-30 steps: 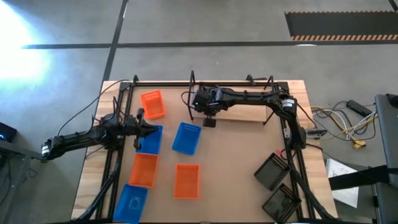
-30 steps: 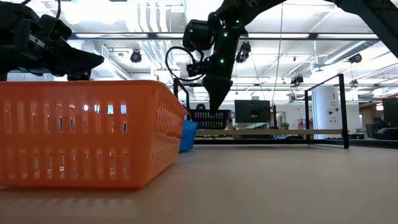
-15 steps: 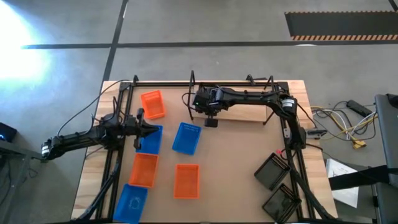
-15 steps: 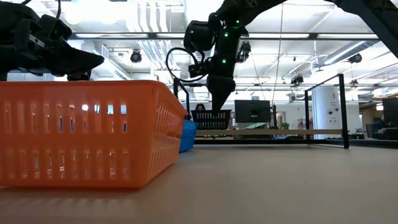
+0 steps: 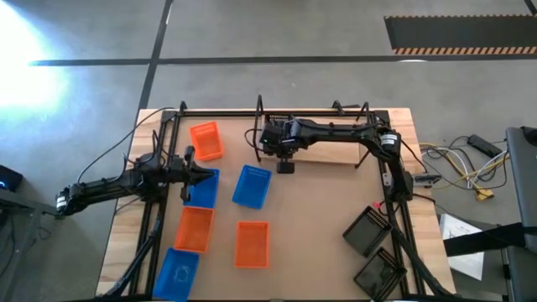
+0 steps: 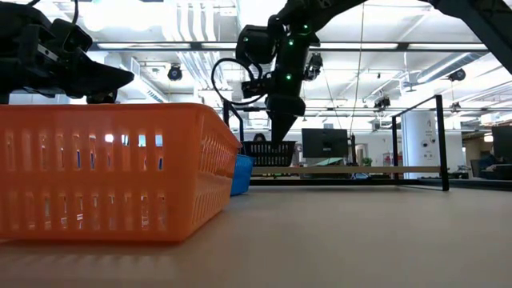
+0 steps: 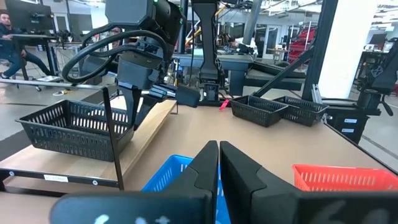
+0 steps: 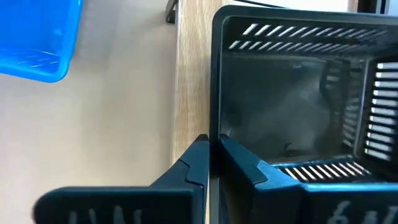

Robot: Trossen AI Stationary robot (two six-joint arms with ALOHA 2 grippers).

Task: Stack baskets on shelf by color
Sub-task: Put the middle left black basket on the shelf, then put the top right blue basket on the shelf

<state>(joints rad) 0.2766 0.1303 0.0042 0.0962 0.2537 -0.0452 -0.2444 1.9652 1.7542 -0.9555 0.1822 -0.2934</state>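
Note:
My right gripper [image 8: 212, 140] reaches down at the left end of the shelf [image 5: 336, 156], shut on a black basket [image 8: 292, 106]. That basket [image 7: 74, 127] is upright, level with the light wooden board [image 8: 193, 74]. Whether its bottom touches the board I cannot tell. My left gripper [image 7: 219, 149] is shut and empty, raised above a blue basket [image 5: 200, 188] near the table's left side. Loose on the table are three orange baskets [image 5: 206, 140] [image 5: 195, 228] [image 5: 252, 243] and two more blue ones [image 5: 252, 184] [image 5: 176, 273]. My right gripper pinches the black basket's side wall [image 8: 216, 121] near a corner, one finger inside the basket and one outside. The fingers [image 6: 280, 136] come from above, pointing down. The basket stays upright and level in the hold over the shelf's left end.
Two more black baskets [image 5: 367, 231] [image 5: 377, 273] sit by the table's right near corner. The shelf's thin black wire posts [image 7: 112, 134] stand around the board. One orange basket [image 6: 112, 172] fills the low view's left. Bare tabletop lies in the middle and right.

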